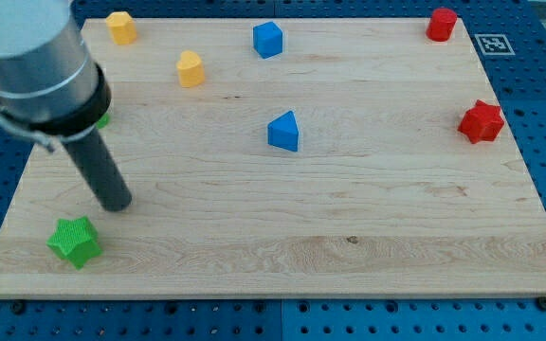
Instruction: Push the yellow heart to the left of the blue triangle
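The yellow heart (190, 69) sits on the wooden board (349, 227) in the upper left part. The blue triangle (283, 132) lies near the board's middle, to the right of and below the heart. My tip (117, 205) rests on the board at the lower left, well below and to the left of the heart. It touches no block. The green star (74, 241) is just below and to the left of my tip.
A yellow hexagon (119, 26) is at the top left corner. A blue cube (267, 39) is at the top middle. A red round block (441, 24) and a red star (482, 121) are at the right. A green block (103, 119) shows partly behind the arm.
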### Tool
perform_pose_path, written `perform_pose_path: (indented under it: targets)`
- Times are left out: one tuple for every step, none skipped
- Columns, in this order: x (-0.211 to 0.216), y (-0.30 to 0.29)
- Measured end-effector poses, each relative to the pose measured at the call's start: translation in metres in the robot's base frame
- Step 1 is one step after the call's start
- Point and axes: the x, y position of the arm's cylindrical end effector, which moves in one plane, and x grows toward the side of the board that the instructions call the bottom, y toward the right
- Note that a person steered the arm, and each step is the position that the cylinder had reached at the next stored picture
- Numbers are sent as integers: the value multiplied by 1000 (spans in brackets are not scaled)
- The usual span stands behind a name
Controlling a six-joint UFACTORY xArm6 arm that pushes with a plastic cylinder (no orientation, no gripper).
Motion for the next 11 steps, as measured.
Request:
perform_pose_path:
  targets:
    - [-45,1]
    - [-87,2]
    - [-133,2]
    - [-180,2]
    - [-220,3]
    - [-224,28]
    - [-219,57]
    - [-203,69]
    - [-201,97]
    - [-184,102]
    - [-167,102]
